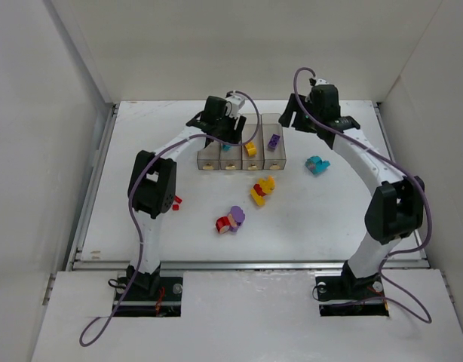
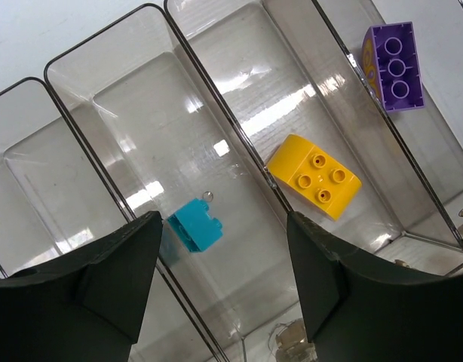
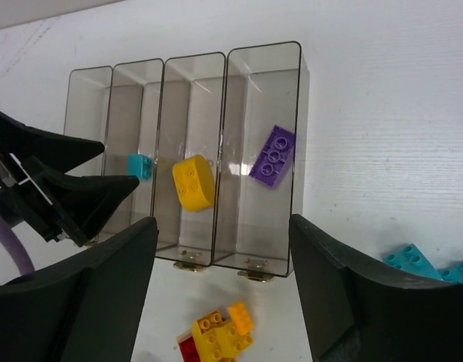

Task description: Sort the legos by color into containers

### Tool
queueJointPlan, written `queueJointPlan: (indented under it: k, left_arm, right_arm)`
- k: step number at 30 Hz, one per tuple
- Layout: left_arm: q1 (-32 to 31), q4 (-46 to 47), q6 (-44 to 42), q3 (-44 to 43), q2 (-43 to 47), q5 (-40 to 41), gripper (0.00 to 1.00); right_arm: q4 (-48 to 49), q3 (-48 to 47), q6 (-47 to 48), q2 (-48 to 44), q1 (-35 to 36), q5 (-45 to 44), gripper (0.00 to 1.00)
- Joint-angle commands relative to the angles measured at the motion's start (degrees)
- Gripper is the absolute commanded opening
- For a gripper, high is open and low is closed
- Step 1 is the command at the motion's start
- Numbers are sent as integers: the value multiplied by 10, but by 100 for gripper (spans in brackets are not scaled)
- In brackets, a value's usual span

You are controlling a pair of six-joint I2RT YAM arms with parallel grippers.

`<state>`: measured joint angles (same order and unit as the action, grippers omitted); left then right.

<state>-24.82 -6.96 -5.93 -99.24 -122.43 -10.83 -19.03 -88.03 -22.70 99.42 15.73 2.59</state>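
Lying in separate containers (image 3: 265, 90), teal (image 2: 195, 226), yellow (image 2: 314, 176), purple legos (image 2: 396, 66); left pincer (image 2: 222, 253), right pincer (image 3: 224, 264) released.

L gripper (image 1: 219, 134) over containers (image 1: 209, 162); legos (image 1: 262, 190) on table (image 1: 314, 219).

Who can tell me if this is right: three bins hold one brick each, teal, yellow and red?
Wrong colour: the last brick is purple, not red. The left wrist view shows the teal brick, the yellow brick and the purple brick, one each in three bins.
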Motion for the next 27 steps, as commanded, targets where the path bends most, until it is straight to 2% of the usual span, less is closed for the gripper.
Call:
queueJointPlan:
  k: [1, 6, 8, 9, 12, 16, 19, 20, 21, 23, 25, 26, 27]
  left_arm:
    - [-4, 4, 2, -7, 26, -6, 64]
    - [-4, -8, 1, -7, 56, -6, 64]
    - [-9, -8, -19, 0, 82, -6, 64]
    - [-9, -8, -28, 0, 91, -6, 64]
    - [-15, -8, -72, 24, 129, -18, 64]
    - [-20, -45, -142, 43, 163, -73, 66]
    - [-25, -74, -204, 56, 178, -139, 67]
    - [-33, -80, -247, 62, 185, -163, 68]
    - [-33, -85, -262, 62, 185, -171, 68]
    - [-45, -92, -270, 62, 185, -177, 70]
    - [-51, -92, -270, 62, 185, -177, 70]
    - [-58, -92, -270, 62, 185, -177, 70]
    - [-58, -97, -270, 68, 185, -170, 70]
  right_arm:
    - [18, 3, 7, -45, -6, 1, 76]
    - [-14, 28, -14, -81, -59, 13, 83]
    - [-26, 54, -14, -96, -92, 5, 89]
    - [-34, 62, -7, -108, -104, 5, 94]
    - [-68, 88, 23, -115, -136, 11, 99]
    - [-103, 100, 89, -108, -141, 4, 99]
    - [-113, 131, 53, -113, -172, 1, 100]
    - [-88, 147, 12, -124, -190, 18, 100]
    - [-74, 165, -10, -124, -232, 66, 100]
    - [-46, 202, -58, -124, -256, 100, 100]
    - [-17, 202, -67, -124, -257, 138, 100]
    - [-3, 202, -67, -118, -257, 166, 95]
    - [9, 202, -47, -118, -257, 188, 95]
